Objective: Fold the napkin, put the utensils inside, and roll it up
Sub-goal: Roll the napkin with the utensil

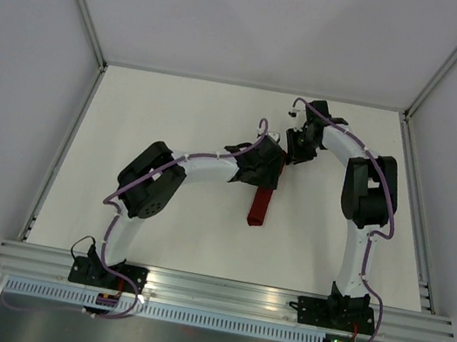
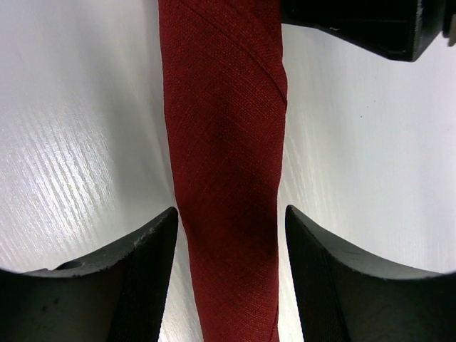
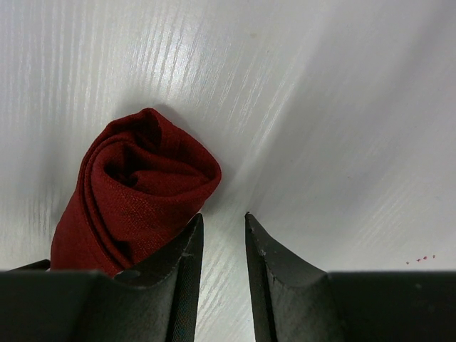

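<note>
White, faintly ribbed worktop (image 1: 174, 126) enclosed by pale grey walls (image 1: 19, 54), with an aluminium rail (image 1: 225, 293) along the near edge carrying both arm bases. The dark red cloth napkin (image 1: 260, 205) lies near the middle of the worktop, rolled into a slim tube whose long axis runs from near to far. In the overhead view only its near part and a bit of its far end show, the middle being covered by the left arm's wrist.

Left hand (image 2: 231, 221): positioned over the roll, one black finger (image 2: 107, 285) on each side, so that the tube passes lengthwise between them. The jaws stand moderately wide — a sliver of white worktop shows between the roll and the finger on the right of the wrist view. The other fingertip sits at the cloth's edge; whether it touches cannot be told. A diagonal edge of cloth crosses the roll's upper surface.

Right hand (image 3: 222, 228): at the far end of the roll, low over the worktop. Its jaws stand narrow, with only bare worktop in the gap — they grip nothing. The spiral end of the roll lies just beside the finger on the left of that wrist view, partly hidden behind it.

Purple cables (image 1: 213, 158) run along both white arms.
</note>
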Tool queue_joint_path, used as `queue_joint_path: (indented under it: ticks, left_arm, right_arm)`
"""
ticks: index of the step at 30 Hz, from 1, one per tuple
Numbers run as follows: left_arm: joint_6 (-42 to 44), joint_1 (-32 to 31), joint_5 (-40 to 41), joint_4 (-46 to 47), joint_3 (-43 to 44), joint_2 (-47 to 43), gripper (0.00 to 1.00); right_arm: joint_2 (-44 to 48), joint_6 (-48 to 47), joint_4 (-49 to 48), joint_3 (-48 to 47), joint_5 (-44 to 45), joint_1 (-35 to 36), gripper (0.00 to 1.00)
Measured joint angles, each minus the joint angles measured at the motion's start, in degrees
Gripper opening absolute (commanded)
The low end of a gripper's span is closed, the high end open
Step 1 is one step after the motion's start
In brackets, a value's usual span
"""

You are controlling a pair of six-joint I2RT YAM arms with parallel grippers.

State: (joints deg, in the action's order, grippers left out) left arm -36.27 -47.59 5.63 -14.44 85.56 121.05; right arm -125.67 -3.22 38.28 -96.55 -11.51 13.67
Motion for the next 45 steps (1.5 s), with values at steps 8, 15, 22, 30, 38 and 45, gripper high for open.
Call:
queue_joint_path:
  ticks: [8, 15, 22, 30, 38, 45]
  left_arm:
    - [1.5, 0.0, 0.0, 0.0, 0.0, -1.4, 0.67]
    - [2.4, 0.7, 0.0, 0.0, 0.0, -3.5, 0.69]
    - [4.2, 2.3, -0.4, 0.1, 0.0, -6.3, 0.69]
    - [5.9, 5.4, -3.3, 0.5, -0.4, -10.6, 0.7]
    - [8.6, 9.3, -6.8, 0.5, -8.2, -25.5, 0.7]
    - [12.0, 10.5, -7.2, -0.5, -14.8, -40.7, 0.72]
  right_arm:
    - [0.0, 0.0, 0.0, 0.0, 0.0, 0.0, 0.36]
    - [0.0, 0.0, 0.1, -0.1, 0.7, 0.1, 0.39]
    - [0.0, 0.1, -0.2, -0.2, 1.8, 0.1, 0.44]
    - [1.5, 0.8, -1.1, 0.5, 1.8, -1.7, 0.45]
    - [20.3, -0.3, -3.8, 11.1, -1.0, -11.3, 0.5]
    - [43.9, -3.0, -7.2, 19.2, -2.2, -16.2, 0.71]
